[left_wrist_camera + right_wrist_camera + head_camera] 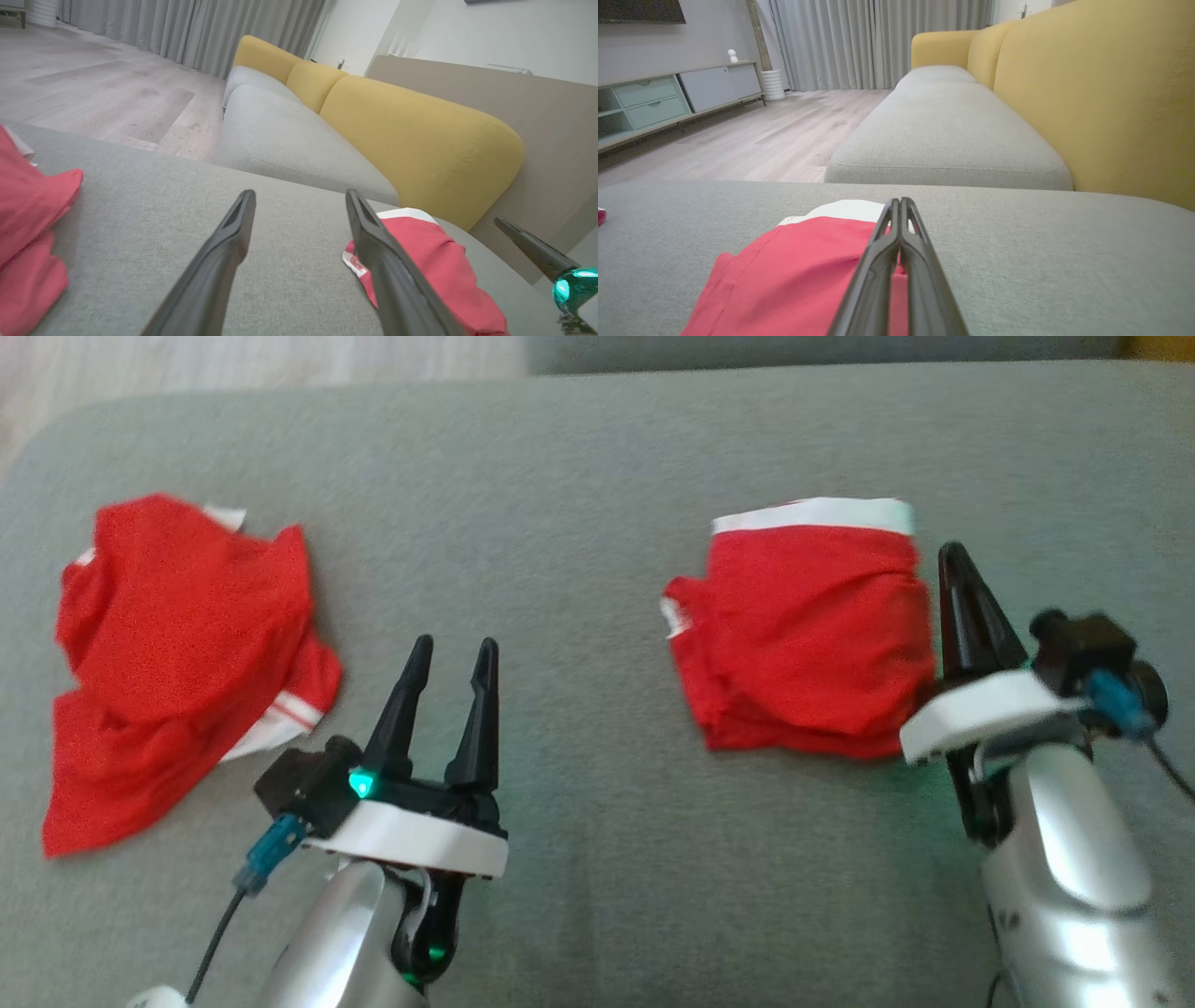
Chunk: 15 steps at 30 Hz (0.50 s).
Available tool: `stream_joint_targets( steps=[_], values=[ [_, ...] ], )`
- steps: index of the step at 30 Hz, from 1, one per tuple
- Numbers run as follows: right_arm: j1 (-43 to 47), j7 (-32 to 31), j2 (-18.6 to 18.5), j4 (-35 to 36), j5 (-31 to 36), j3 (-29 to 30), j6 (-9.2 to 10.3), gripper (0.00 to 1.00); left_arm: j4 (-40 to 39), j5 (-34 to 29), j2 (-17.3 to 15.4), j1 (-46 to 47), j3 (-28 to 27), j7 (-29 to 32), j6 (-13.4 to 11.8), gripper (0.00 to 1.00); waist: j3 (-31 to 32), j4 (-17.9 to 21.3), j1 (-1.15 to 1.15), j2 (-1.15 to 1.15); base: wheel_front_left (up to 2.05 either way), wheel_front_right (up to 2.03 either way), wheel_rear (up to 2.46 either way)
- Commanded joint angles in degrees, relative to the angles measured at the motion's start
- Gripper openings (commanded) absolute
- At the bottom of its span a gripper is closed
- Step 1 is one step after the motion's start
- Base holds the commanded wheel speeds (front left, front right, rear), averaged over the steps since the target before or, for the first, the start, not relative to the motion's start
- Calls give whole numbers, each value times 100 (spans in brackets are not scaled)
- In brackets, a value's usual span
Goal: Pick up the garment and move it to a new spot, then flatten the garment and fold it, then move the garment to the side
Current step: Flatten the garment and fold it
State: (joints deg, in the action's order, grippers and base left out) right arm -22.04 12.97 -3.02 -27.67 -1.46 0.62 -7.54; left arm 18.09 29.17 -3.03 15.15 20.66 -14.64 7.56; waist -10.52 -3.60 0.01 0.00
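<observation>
the folded red cloth garment with a white waistband (803, 635) lies on the right part of the grey fabric seat cushion (579, 476), well apart from a crumpled red garment with white trim (177, 653) on the left. the right gripper (954, 560) stands at the folded piece's right edge, fingers pressed together; whether any cloth is pinched between them i cannot tell. the left gripper (456, 644) hovers between the two garments, jaws wide and empty. the cloth looks light, thin and limp, so the stack would likely sag open if lifted by one corner. a pinch through all layers at a folded edge seems safer.
</observation>
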Motion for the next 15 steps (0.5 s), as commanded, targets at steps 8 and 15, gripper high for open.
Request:
stream_joint_targets(
  steps=[8, 15],
  values=[
    [-1104, -211, -90, -1501, 347, 111, 5, 0, -174, 98, -35, 434, 39, -36, -8, 100, -499, -583, -1, 0, 0, 0, 0],
    [-1561, 78, -45, -2644, 557, 39, 5, 0, -151, 114, -22, 440, 45, -36, -8, 100, -483, -607, -1, 0, 0, 0, 0]
  ],
)
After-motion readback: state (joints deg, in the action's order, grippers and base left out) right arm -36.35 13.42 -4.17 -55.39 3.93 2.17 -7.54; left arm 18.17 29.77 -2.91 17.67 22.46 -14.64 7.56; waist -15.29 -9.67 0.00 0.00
